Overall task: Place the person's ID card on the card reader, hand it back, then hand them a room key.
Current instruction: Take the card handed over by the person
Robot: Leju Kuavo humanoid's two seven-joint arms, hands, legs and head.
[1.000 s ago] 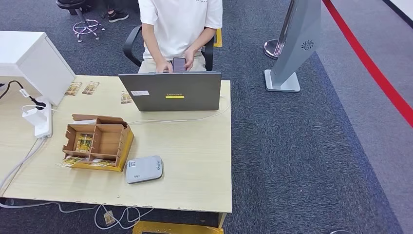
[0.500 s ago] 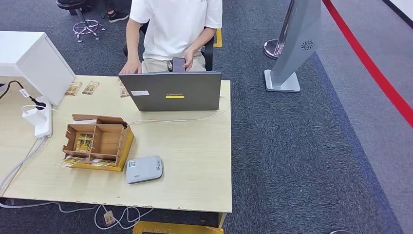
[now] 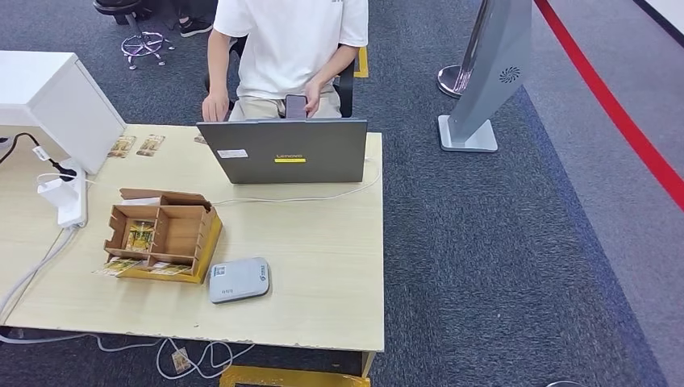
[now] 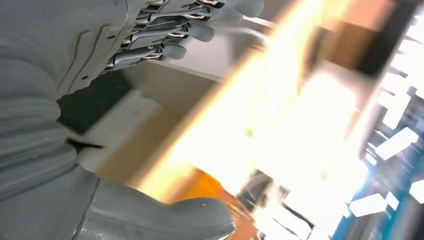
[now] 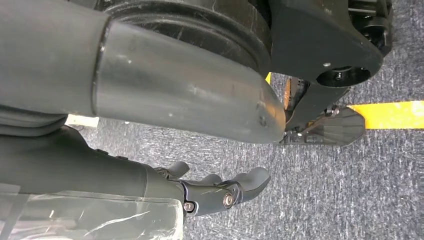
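The grey card reader [image 3: 238, 280] lies near the front edge of the wooden table [image 3: 323, 266]. Left of it stands a wooden organiser [image 3: 164, 232] with patterned cards [image 3: 139, 235] in one compartment and more cards [image 3: 121, 265] lying flat at its front. Two more cards [image 3: 135, 146] lie at the table's far left. A person in a white shirt [image 3: 290, 40] sits behind the laptop [image 3: 284, 151], holding a phone [image 3: 296, 105]; their other hand [image 3: 214, 105] hangs at the far table edge. My left hand [image 4: 65, 75] holds nothing, fingers apart. My right hand [image 5: 165, 100] hangs empty over the carpet.
A white power strip with a charger [image 3: 60, 195] and cables run along the table's left side beside a white cabinet [image 3: 56, 97]. A thin cable [image 3: 323, 196] crosses in front of the laptop. A grey stand [image 3: 488, 72] rises on the carpet to the right.
The person's hand came out from behind the laptop to the table's far edge. The card that lay by the laptop's left corner is still there, nearer the far edge.
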